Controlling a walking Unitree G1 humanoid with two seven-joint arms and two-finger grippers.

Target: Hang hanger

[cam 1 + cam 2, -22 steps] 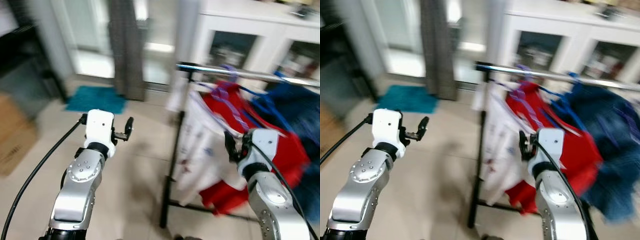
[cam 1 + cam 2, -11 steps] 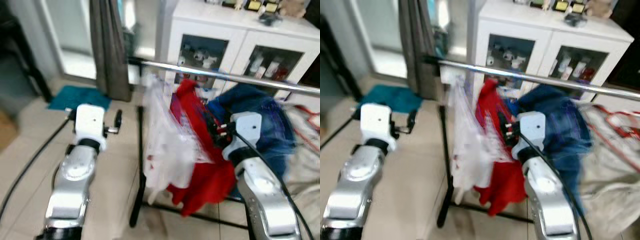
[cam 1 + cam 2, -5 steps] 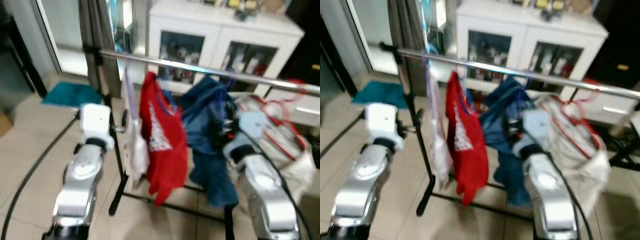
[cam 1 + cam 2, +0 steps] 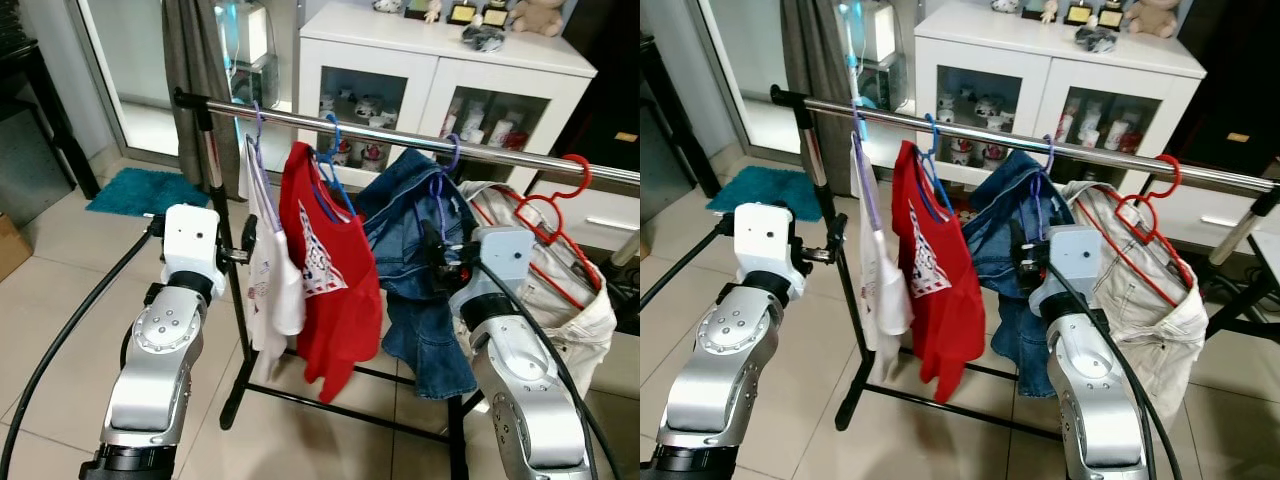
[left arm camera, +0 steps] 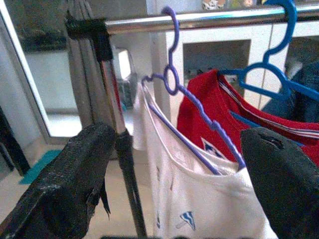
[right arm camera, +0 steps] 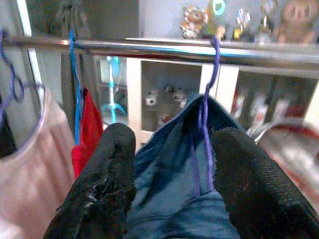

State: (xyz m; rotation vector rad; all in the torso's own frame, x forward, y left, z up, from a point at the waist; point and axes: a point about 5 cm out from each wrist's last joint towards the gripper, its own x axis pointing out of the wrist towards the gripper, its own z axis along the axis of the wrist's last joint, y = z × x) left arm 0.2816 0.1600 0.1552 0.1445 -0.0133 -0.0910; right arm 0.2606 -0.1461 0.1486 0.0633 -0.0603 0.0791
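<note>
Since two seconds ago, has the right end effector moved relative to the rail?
Yes: it moved along the rail. The right end effector now sits below the rail, at the denim garment.

White glass-door cabinet (image 4: 445, 95), grey curtain (image 4: 190, 60), teal mat (image 4: 140, 192), tiled floor (image 4: 60, 300).

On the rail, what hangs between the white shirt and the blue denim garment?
The red T-shirt on a blue hanger hangs between the white shirt and denim garment, as the left eye view shows.
</note>
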